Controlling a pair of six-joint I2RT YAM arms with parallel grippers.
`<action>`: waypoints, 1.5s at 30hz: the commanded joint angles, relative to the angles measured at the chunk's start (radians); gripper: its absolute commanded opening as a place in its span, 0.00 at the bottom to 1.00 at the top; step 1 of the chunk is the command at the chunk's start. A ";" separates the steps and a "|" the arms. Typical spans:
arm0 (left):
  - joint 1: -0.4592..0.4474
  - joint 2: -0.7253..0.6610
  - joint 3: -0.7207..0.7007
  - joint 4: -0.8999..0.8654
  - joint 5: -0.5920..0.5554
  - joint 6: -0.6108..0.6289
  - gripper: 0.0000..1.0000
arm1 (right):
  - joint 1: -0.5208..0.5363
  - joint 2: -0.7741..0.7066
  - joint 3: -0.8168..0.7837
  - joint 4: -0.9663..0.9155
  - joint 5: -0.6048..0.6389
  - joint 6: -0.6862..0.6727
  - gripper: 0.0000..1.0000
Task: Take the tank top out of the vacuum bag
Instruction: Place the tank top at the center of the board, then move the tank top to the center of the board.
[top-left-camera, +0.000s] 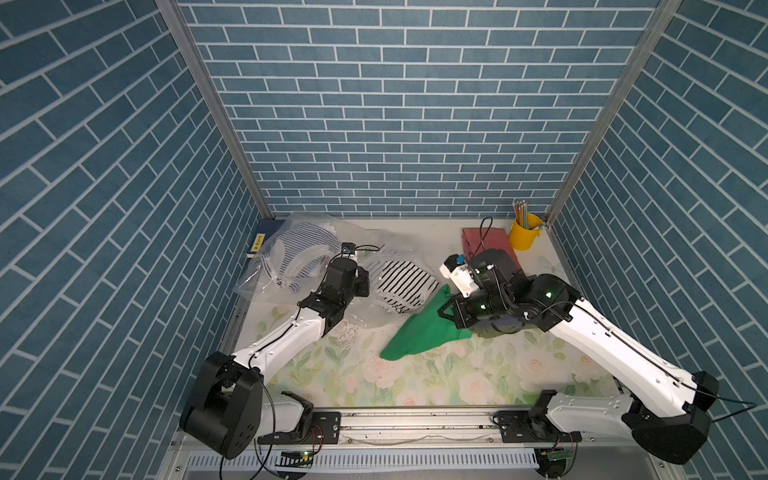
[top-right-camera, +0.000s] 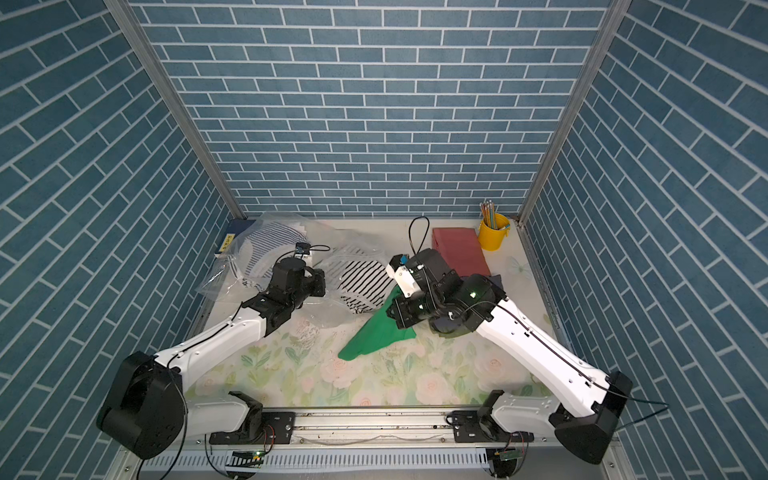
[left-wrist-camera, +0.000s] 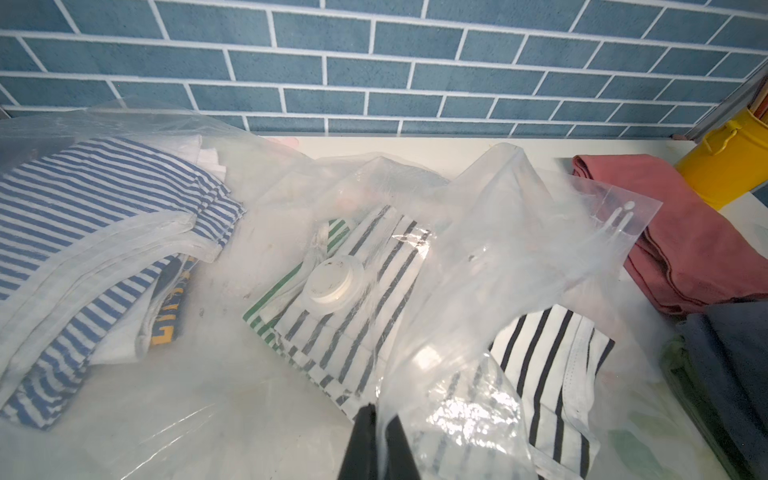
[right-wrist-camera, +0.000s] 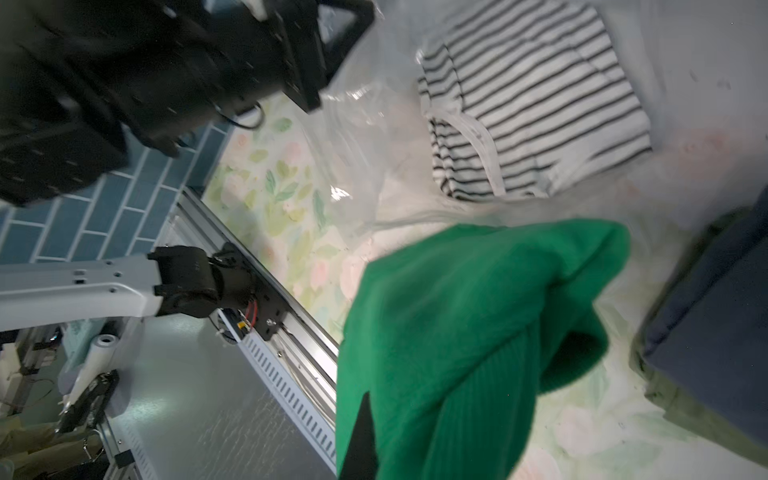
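I read the bench (top-left-camera: 457, 382) as a clock face, with the back wall at twelve. My left hand (left-wrist-camera: 379, 415) is clenched on a fold of the vacuum bag (left-wrist-camera: 478, 249), pinning it at about ten o'clock from centre. My right hand (top-left-camera: 444, 307) is clamped on the upper end of the green tank top (top-left-camera: 419, 332). I take that green piece to be the task's garment. It hangs from the grip near centre and trails down toward six, where its lower end lies on the flowered surface.

It looks all but free of the bag, though I cannot tell whether any film overlaps its top edge. To do this step well, I would hold the left pinch low and steady so the bag stays put. I would draw the right hand toward four o'clock, away from the bag mouth, and lift enough that the tail does not drag the film along.

The tank top is a soft ribbed knit that drapes in heavy folds and should not slip. The bag is thin, glossy, crumpled plastic with a round white valve (left-wrist-camera: 332, 282). Under it lies a folded black-and-white striped garment (top-left-camera: 401, 286), which could snag and follow.
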 joint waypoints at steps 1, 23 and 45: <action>0.026 0.010 0.024 0.011 0.012 -0.013 0.00 | -0.058 -0.033 -0.136 -0.066 0.095 0.072 0.00; 0.062 0.009 0.022 0.015 0.029 -0.023 0.00 | 0.010 0.186 -0.194 0.210 0.436 0.171 0.79; 0.069 -0.006 0.018 0.015 0.027 -0.022 0.00 | 0.182 0.524 -0.390 0.752 0.328 0.318 0.62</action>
